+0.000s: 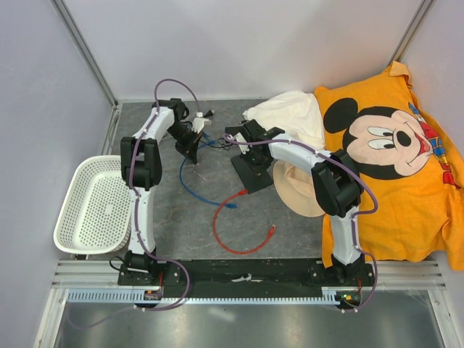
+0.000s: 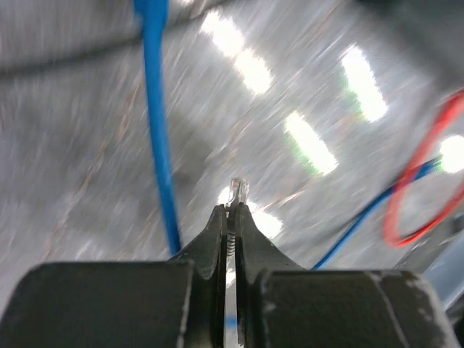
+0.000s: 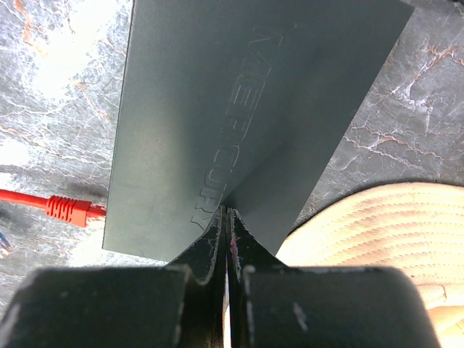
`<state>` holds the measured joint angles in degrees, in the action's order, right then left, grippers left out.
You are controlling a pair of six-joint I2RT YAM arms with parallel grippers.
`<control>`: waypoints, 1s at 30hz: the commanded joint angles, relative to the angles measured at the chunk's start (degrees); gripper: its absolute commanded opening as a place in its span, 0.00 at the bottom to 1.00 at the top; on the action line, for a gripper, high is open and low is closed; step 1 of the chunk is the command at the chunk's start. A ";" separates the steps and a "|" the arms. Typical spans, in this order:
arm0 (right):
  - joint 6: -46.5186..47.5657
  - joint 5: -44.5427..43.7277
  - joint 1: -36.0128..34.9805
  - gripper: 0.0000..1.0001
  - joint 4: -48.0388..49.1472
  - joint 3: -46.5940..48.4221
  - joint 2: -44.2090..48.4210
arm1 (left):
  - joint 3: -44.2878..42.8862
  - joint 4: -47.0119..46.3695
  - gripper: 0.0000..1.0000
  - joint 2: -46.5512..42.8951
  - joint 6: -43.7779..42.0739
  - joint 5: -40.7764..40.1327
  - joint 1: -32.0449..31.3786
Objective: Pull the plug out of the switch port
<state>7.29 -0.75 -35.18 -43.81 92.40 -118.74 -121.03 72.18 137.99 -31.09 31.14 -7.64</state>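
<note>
The left claw (image 2: pixel 231 210) is pressed together, but not on a plug of the blue cable (image 2: pixel 156 109). Only a clear tip shows past the fingertips. Its long axis follows the fingers and points away from the wrist, toward bare bench (image 2: pixel 87 181). No socket is around it.

The switch (image 3: pixel 239 109) is the flat black box under the right arm. In the overhead view it lies to the right of the left claw and a little nearer to the arm bases, with a gap between them. The right claw (image 3: pixel 227 214) is closed on nothing, and its tips rest on the top face of the box, apparently to hold it down. So the right arm is the one at the switch, and the left arm holds no cable plug.

The switch port itself cannot be seen in any view. A red plug (image 3: pixel 67 209) lies against the box's left edge in the right wrist view; I cannot tell if it sits in a socket. The tan hat (image 3: pixel 377 225) touches the box's other side.

If the blue plug is the one meant, the left claw would first have to grasp it.
</note>
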 commanded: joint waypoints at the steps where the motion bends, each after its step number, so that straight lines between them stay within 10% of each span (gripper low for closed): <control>1: -0.08 -1.27 -0.33 0.00 1.27 -1.43 -4.92 | 4.04 7.18 0.02 -0.88 -10.91 -13.97 -0.80; 13: -0.17 -0.74 -0.59 0.00 1.10 -0.29 -5.98 | 7.13 5.26 0.02 -3.61 -15.49 -28.67 -0.97; 14: -0.26 -0.83 -0.68 0.00 1.01 -0.38 -5.98 | 5.91 4.90 0.13 -3.96 -15.49 -28.15 -0.97; 20: -0.08 -1.09 -0.94 0.00 1.10 -0.29 -5.89 | -1.12 4.64 0.47 -6.94 -11.02 -14.54 -2.20; 30: 0.36 -2.15 -0.94 0.00 0.66 0.76 -4.31 | 4.74 -5.81 0.52 -9.76 9.53 9.01 -4.05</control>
<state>7.31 -1.65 -35.79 -43.83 93.93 -119.72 -120.51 72.47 130.30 -33.26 28.16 -10.94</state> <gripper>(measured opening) 0.004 0.534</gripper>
